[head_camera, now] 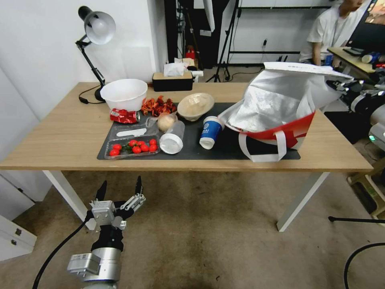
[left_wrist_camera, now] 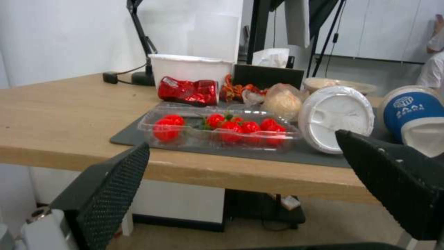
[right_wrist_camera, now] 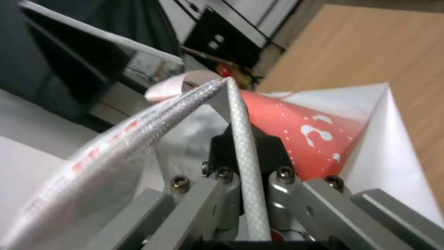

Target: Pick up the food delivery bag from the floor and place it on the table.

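Left hand (head_camera: 119, 188) idle; food delivery bag (head_camera: 276, 108) tilted left on table (head_camera: 60, 136).

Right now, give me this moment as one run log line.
food delivery bag: on table, tilted, mat's right end | right tool: shut on bag's white edge | left tool: open, low before the table

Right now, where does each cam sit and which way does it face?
Head view: on the robot's head, facing forward and down at the table and the floor; the left end effector hangs open below the table edge, and the food delivery bag rests on the mat.
Left wrist view: at table-edge height, facing the tomato tray; its own fingertips show.
Right wrist view: on the right end effector, shut on the bag's rim.
Shared: tomato tray in head and left wrist; bag in head and right wrist.
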